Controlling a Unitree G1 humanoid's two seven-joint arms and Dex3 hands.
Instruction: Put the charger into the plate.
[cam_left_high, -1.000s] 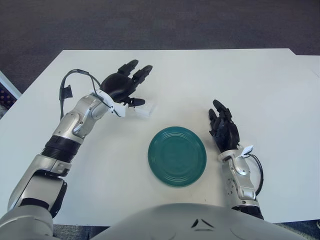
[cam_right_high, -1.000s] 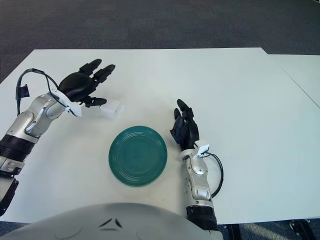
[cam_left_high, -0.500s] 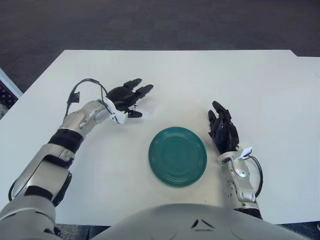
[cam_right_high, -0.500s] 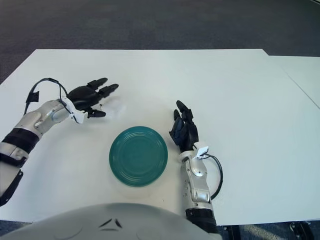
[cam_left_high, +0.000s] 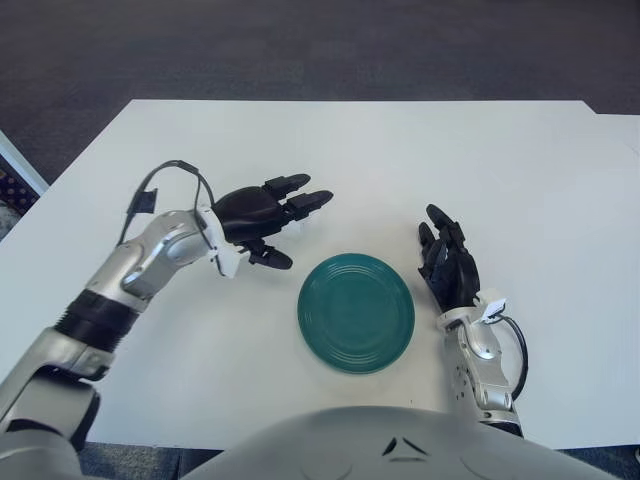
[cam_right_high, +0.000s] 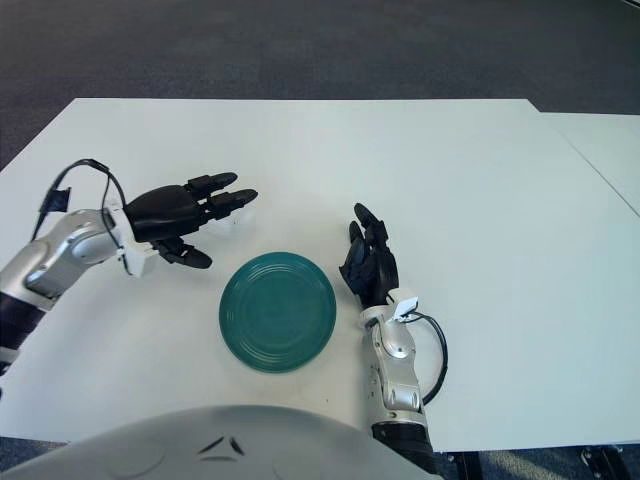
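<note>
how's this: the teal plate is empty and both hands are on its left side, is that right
Not quite. Only the left hand is to the left of the teal plate; the right hand rests on its right side, as the left eye view shows. The plate is indeed empty.

Plain teal plate (cam_left_high: 355, 312) on white counter (cam_left_high: 520, 170); black fingers (cam_left_high: 300, 203), silver forearms; dark grey speckled floor (cam_left_high: 300, 50).

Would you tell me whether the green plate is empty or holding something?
Empty: the plate shows only bare green surface, nothing resting in it.
</note>
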